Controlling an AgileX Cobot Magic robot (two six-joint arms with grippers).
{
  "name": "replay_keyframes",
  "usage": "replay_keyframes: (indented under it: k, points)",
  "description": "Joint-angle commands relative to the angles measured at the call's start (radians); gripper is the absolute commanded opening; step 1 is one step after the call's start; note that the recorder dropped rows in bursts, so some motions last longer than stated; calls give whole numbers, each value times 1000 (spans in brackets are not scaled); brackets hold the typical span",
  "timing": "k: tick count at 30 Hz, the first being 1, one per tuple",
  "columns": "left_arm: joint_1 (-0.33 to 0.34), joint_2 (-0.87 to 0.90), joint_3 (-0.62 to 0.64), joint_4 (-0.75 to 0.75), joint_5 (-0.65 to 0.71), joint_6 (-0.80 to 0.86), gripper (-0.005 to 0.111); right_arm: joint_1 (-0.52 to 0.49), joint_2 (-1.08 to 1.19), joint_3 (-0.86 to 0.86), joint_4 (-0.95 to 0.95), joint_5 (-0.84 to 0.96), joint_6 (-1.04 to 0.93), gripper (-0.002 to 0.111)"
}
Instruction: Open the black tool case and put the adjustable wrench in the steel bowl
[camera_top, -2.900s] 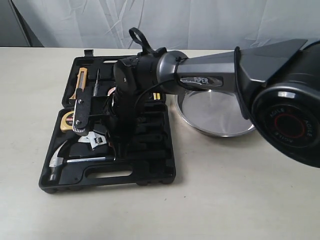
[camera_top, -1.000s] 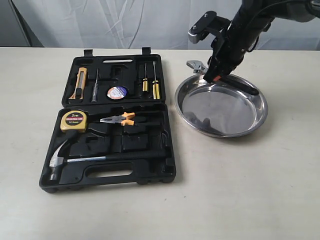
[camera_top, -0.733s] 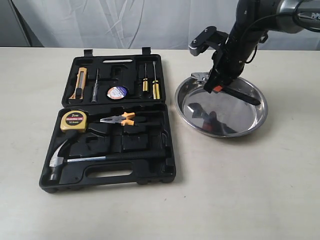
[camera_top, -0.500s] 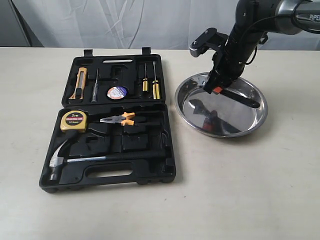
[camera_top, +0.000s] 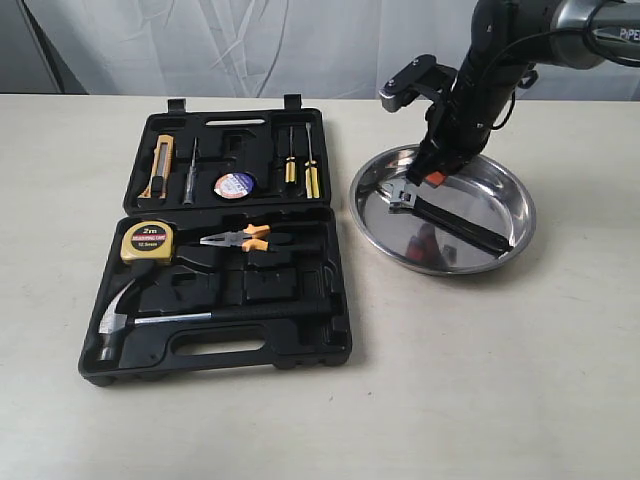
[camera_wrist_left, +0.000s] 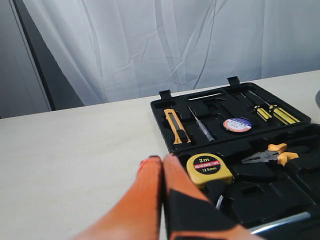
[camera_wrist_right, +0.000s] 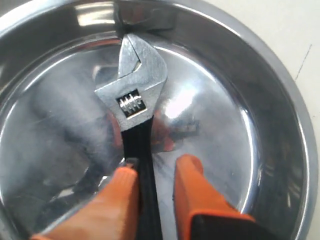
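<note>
One shallow, round, shiny stainless-steel bowl (camera_top: 522, 200) stands on the pale desk (camera_top: 480, 380), just beside one open black plastic tool case (camera_top: 300, 292). In the case lie one silver-headed claw hammer (camera_top: 115, 318), one yellow tape measure (camera_top: 147, 242), one pair of orange-handled pliers (camera_top: 238, 238) and two yellow-handled screwdrivers (camera_top: 311, 180). The single adjustable wrench (camera_top: 450, 220) has a silvery jaw head, a knurled adjusting screw and a black handle, and it lies flat inside the bowl. The right fingers (camera_wrist_right: 190, 175) are apart, straddling its handle. The left fingers (camera_wrist_left: 147, 175) are pressed together, holding nothing.
</note>
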Motion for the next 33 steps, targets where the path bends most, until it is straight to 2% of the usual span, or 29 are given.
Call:
replay_keyframes:
  k: [1, 5, 8, 21, 33]
  points:
    - [-1, 4, -2, 1, -5, -1, 0, -11, -35, -2, 95, 20, 53, 0]
    - [-1, 4, -2, 1, -5, -1, 0, -26, -85, 21, 344, 38, 19, 0]
    - [-1, 4, -2, 1, -5, -1, 0, -26, -154, 99, 425, -24, -26, 0]
    - [-1, 4, -2, 1, -5, -1, 0, -24, -714, 726, 553, -572, -22, 0]
    - [-1, 4, -2, 1, -5, -1, 0, -24, -1007, 957, 653, -631, -17, 0]
